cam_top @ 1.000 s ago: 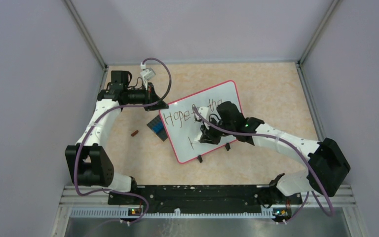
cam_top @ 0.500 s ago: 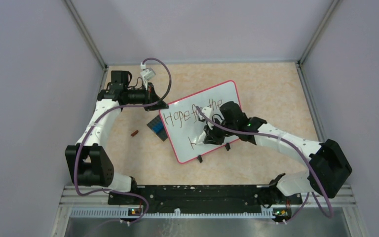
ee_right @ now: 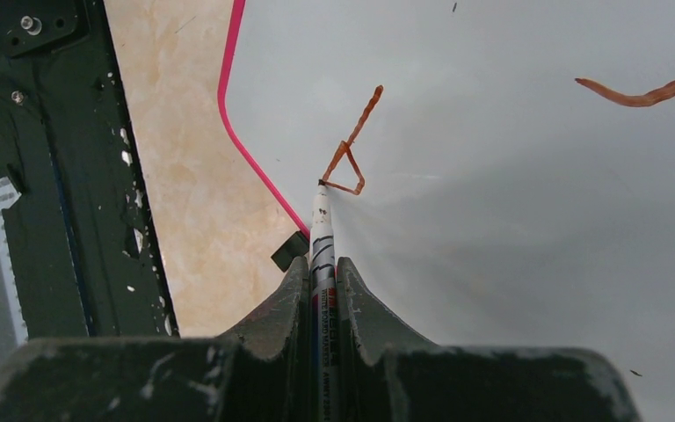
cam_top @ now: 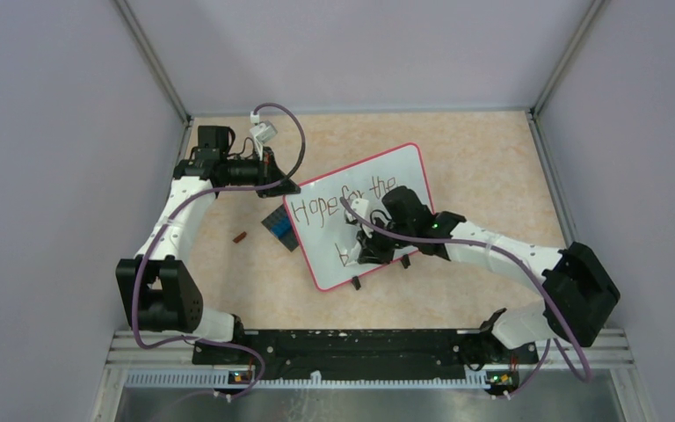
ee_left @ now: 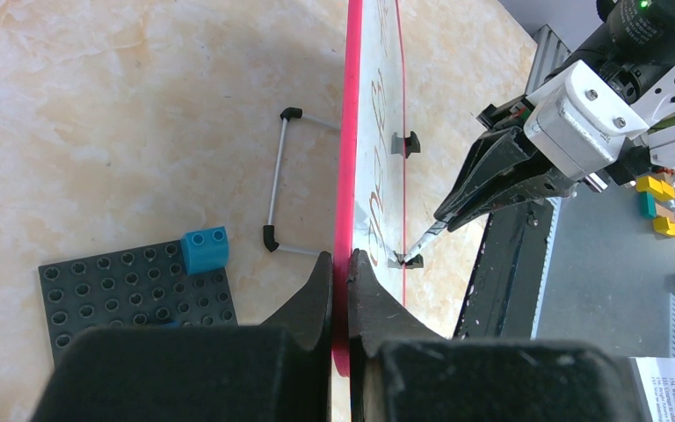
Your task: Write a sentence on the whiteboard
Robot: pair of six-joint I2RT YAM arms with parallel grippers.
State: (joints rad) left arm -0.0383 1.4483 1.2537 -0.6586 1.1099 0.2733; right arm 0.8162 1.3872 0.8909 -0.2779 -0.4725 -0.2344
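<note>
The whiteboard (cam_top: 409,176), pink-framed, stands tilted in the middle of the table. The sentence (cam_top: 341,203) reads "Hope for the" in red-brown on its upper line, with a single b-shaped letter (ee_right: 349,161) below. My left gripper (cam_top: 291,185) is shut on the board's pink edge (ee_left: 349,132) at the upper-left corner, one jaw on each side. My right gripper (ee_right: 321,268) is shut on a white marker (ee_right: 322,230). The marker's tip touches the board surface (ee_right: 510,202) at the foot of that letter, near the board's lower-left edge.
A dark studded plate (ee_left: 114,294) with a blue brick (ee_left: 205,250) lies behind the board's left edge, beside its wire stand (ee_left: 276,185). A small brown cap (cam_top: 239,236) lies left of the plate. A black rail (cam_top: 343,345) runs along the near edge.
The right gripper has moved the marker on the lower line, turning a single upright stroke into a closed b-shaped letter. The left arm and the board have stayed put.
</note>
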